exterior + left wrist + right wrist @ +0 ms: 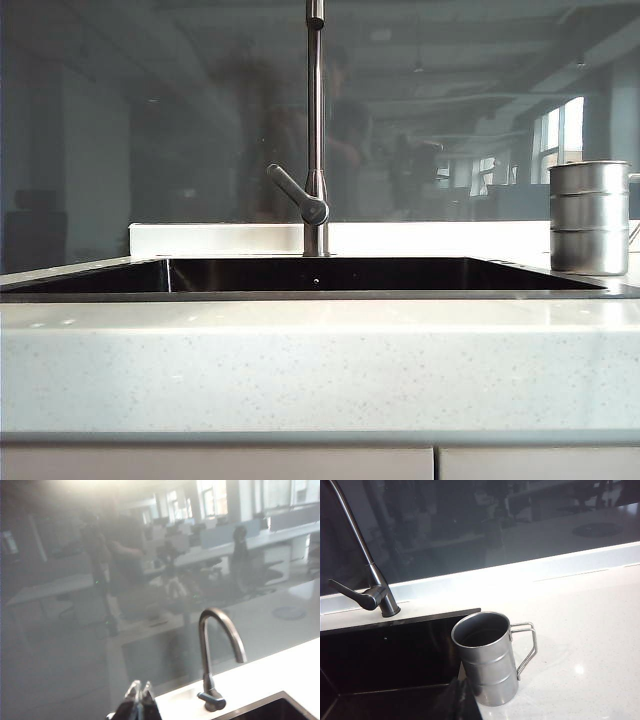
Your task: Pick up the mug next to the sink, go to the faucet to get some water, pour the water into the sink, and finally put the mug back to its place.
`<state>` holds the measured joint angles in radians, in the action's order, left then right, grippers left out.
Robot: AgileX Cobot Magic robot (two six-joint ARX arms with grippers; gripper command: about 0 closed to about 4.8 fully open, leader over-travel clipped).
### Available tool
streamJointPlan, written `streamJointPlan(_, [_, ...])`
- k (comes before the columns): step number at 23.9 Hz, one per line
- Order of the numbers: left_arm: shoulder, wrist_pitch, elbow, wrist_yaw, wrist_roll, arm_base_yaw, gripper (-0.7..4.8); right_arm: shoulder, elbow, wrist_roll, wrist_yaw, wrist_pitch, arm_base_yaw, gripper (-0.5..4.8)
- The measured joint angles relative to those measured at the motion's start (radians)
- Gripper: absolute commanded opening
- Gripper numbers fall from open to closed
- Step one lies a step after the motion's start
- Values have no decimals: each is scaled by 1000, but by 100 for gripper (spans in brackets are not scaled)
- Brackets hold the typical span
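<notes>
mug point(487, 657) upright on bench, just beyond right gripper point(461, 700), jaws closed, empty; left gripper point(139, 700) closed, farther, near faucet point(212, 655).

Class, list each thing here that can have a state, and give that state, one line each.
Mug: upright on the counter beside the sink, not held.
Faucet: no water running.
Sink: nothing visible inside.
Left gripper: fingers shut, holding nothing.
Right gripper: shut, near the mug, holding nothing.
</notes>
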<state>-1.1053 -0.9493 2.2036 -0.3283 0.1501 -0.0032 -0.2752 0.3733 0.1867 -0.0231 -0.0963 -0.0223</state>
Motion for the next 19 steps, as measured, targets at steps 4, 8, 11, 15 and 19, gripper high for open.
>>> streamJointPlan(4, [18,-6,0,-76,-9,0,-5,0,0,0,0,0,0,-5])
streamJointPlan(8, [28,-7,0,-91,-9,0,-5,0,0,0,0,0,0,-5])
streamJointPlan(11, [25,-9,0,-91,-3,0,-5,0,0,0,0,0,0,-5])
streamJointPlan(15, [24,-31,-2,-91,6,0,-5,0,0,0,0,0,0,-5])
streamJointPlan(19, [14,-69,-10,-27,-13,0,-5,0,0,0,0,0,0,-5])
